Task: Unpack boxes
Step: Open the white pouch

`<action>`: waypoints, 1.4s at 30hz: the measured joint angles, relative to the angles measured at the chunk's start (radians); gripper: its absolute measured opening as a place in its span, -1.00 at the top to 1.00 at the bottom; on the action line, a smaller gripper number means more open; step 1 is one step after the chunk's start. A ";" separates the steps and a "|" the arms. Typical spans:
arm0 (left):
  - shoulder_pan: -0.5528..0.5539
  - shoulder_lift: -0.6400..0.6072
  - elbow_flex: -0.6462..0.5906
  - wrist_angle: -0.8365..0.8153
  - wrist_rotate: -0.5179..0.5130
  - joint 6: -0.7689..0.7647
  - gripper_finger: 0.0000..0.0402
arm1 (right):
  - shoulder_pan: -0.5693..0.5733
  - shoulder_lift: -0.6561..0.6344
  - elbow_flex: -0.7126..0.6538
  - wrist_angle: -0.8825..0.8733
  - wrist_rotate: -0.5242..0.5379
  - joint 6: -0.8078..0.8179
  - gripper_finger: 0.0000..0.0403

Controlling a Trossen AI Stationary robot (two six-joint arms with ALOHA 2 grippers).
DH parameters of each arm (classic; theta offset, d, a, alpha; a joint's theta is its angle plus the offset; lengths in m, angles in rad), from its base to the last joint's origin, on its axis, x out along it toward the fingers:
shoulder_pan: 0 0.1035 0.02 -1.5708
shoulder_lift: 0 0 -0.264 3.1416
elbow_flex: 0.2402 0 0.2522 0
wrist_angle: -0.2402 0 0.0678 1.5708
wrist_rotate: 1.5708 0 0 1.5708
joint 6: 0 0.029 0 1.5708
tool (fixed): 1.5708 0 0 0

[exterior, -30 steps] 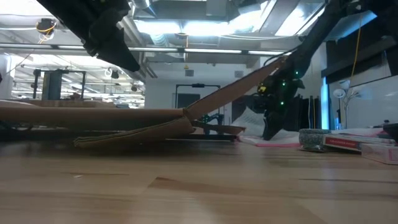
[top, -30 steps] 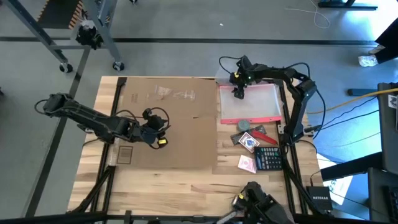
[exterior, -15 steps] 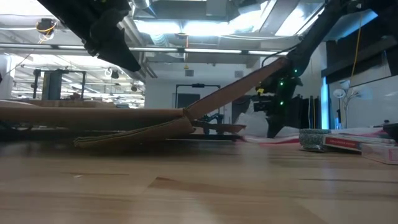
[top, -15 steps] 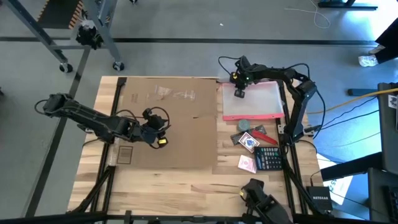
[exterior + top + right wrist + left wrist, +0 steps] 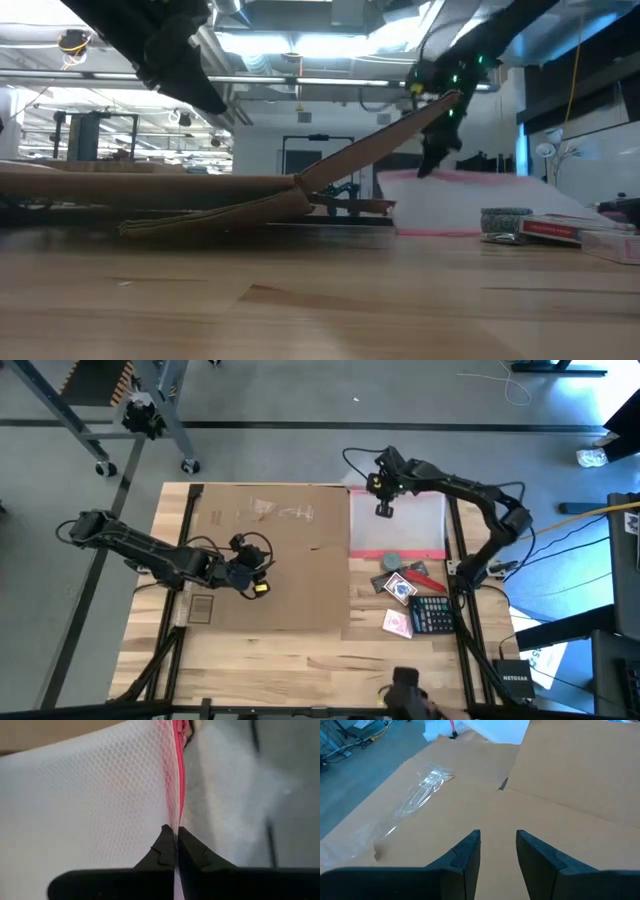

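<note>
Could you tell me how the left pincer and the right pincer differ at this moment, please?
The left pincer stands open with nothing between its fingers; the right pincer is shut on the pouch's pink zip edge. The left hovers over the cardboard box; the right is raised beyond the box's edge, lifting the pouch. Both have dark fingers.

light: bright ceiling panels (image 5: 300, 40), kinda blown out
shadows: soft on the worktop (image 5: 300, 650)
focus: low view foreground blurry

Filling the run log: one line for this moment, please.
left tool: open, over cardboard box | right tool: shut on pouch at its pink zip edge, lifting it | box: flat on table
</note>
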State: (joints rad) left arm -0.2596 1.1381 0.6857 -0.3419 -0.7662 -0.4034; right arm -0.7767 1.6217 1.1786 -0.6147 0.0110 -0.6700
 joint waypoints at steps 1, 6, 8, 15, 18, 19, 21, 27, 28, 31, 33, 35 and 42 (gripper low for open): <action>0.000 0.000 0.000 0.004 0.000 0.010 0.42 | 0.020 -0.027 0.000 -0.012 0.031 0.013 1.00; 0.004 0.000 0.000 0.057 0.001 0.066 0.42 | 0.113 -0.180 0.002 -0.062 0.110 0.090 1.00; 0.006 -0.001 0.000 0.064 0.000 0.075 0.42 | 0.144 -0.225 0.002 -0.075 0.130 0.132 1.00; 0.007 -0.001 0.000 0.065 0.010 0.067 0.42 | 0.246 -0.354 0.002 -0.090 0.190 0.251 1.00; 0.013 -0.001 0.000 0.073 0.038 0.083 0.39 | 0.297 -0.388 0.002 -0.094 0.218 0.298 1.00; 0.013 -0.001 0.000 0.074 0.045 0.090 0.36 | 0.318 -0.396 0.002 -0.095 0.230 0.314 1.00; 0.015 -0.001 0.000 0.084 0.049 0.097 0.28 | 0.363 -0.408 0.002 -0.094 0.245 0.342 1.00; 0.037 -0.029 0.001 0.186 0.050 0.147 0.00 | 0.514 -0.402 0.003 -0.084 0.365 0.380 1.00; 0.041 -0.040 0.003 0.196 0.050 0.154 -0.03 | 0.539 -0.400 0.003 -0.086 0.399 0.382 1.00; 0.050 -0.069 0.020 0.205 0.050 0.161 -0.07 | 0.596 -0.400 0.003 -0.101 0.513 0.382 1.00; 0.057 -0.091 0.029 0.205 0.050 0.177 -0.07 | 0.621 -0.400 0.015 -0.104 0.571 0.382 1.00; 0.064 -0.106 0.033 0.214 0.050 0.190 -0.05 | 0.640 -0.400 0.045 -0.112 0.618 0.377 1.00; 0.097 -0.113 0.034 0.226 0.049 0.233 -0.04 | 0.699 -0.400 0.180 -0.128 0.810 0.268 1.00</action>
State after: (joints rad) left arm -0.1627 1.0252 0.7193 -0.1164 -0.7169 -0.1707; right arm -0.0776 1.2213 1.3590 -0.7425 0.8208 -0.4020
